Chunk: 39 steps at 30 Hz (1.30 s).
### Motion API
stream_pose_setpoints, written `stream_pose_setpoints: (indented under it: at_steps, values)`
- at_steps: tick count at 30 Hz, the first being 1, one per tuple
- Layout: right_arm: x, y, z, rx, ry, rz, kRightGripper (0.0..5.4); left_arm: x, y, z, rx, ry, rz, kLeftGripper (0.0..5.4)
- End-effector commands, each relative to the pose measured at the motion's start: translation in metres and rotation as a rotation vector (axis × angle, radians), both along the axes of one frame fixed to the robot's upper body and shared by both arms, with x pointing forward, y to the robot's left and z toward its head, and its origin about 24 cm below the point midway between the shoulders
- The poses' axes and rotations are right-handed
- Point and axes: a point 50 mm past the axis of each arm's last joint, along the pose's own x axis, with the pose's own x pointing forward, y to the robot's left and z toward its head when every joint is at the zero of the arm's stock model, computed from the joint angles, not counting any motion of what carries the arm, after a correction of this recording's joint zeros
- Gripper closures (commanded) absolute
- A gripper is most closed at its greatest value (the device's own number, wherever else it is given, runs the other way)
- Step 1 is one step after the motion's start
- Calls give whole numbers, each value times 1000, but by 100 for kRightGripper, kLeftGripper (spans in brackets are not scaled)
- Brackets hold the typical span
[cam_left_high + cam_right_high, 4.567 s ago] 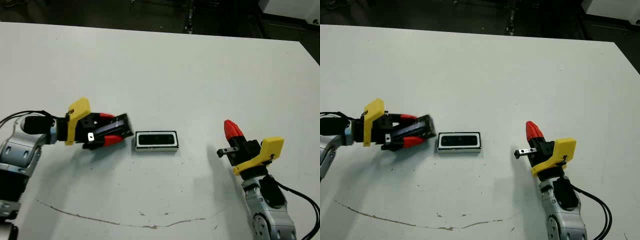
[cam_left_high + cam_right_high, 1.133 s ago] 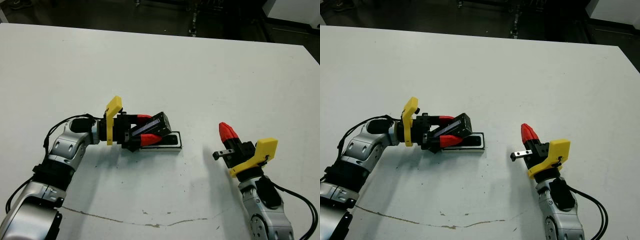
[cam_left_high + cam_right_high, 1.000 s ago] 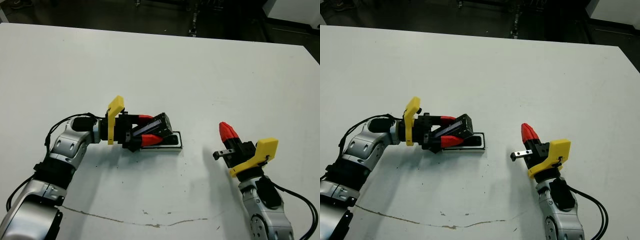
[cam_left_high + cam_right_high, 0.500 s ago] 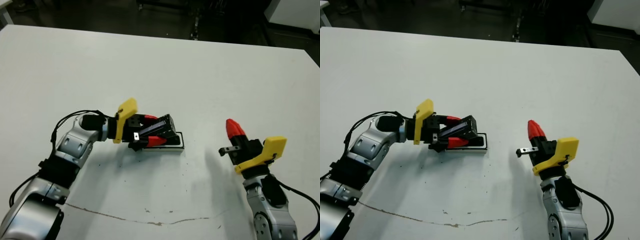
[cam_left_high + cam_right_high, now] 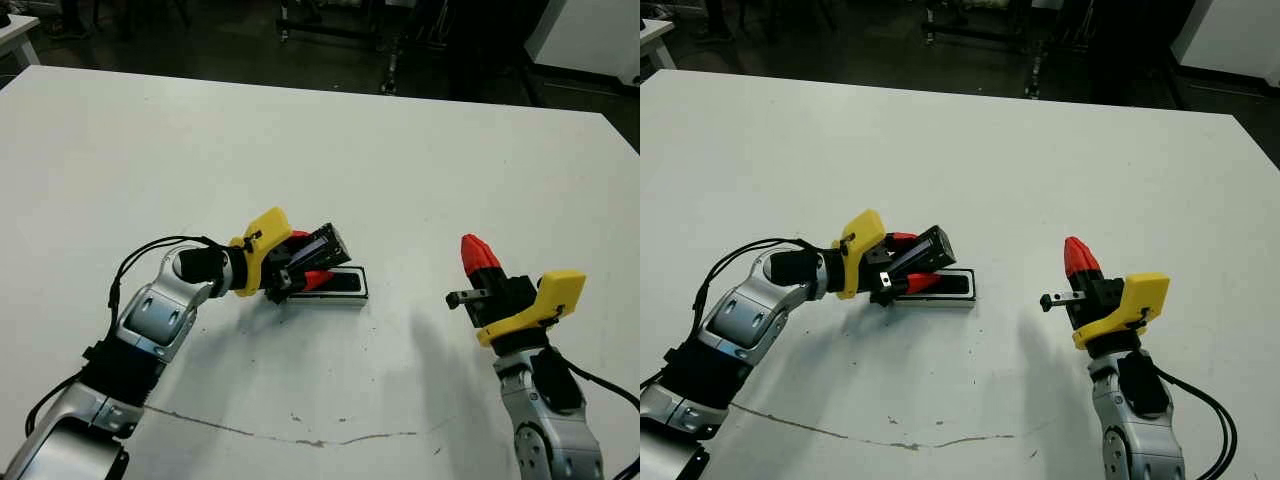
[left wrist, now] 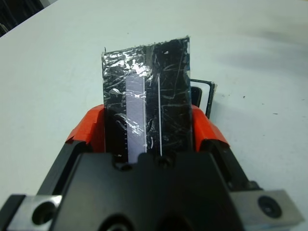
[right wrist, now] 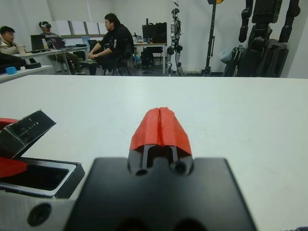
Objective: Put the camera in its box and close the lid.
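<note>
Pinched between the red fingers (image 6: 89, 126) of the left pincer (image 5: 305, 268) is the lid (image 6: 147, 91), a glossy black block with a wrinkled sheen and a pale strip down its face. It is held tilted, with its far end raised, over the left end of the box (image 5: 345, 285). The box lies flat on the bench (image 5: 400, 150), roughly midway between the left and right edges and toward the near edge. A dark shape fills its hollow, judged to be the camera (image 5: 945, 286) already seated, though this cannot be confirmed.

The step in hand is judged to be closing the lid. For it to go well, the lid would need to be levelled until parallel with the box, squared to its long sides and centred over the white walls before being lowered. A tilted descent risks the low edge catching a wall and pushing the light box along the bench. Release is best left until the lid sits flush all round.

Well apart, nearer the right edge, the right pincer (image 5: 478, 256) is held level with its red tips pressed together, holding nothing. It could be used to steady the box if it slides.
</note>
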Motion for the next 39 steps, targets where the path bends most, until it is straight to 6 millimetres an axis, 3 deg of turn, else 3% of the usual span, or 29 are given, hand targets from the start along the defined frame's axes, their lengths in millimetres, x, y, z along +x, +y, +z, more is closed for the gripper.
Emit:
stream_pose_setpoints:
  at_steps: [1, 8, 15, 20, 39]
  values:
    - [1, -2, 2, -4, 9, -8, 540, -20, -22, -41, 57, 177, -102, 230]
    - [1, 0, 1, -2, 14, 5, 540, -5, -3, -22, 67, 129, -157, 232]
    - [1, 2, 0, -13, 15, 8, 540, 15, 20, 12, 20, 129, -149, 233]
    - [1, 3, -1, -12, 12, 13, 540, 23, 25, 32, 34, 84, -149, 233]
    - [0, 4, -4, -34, 17, 11, 540, 20, 31, 53, 81, 10, -127, 233]
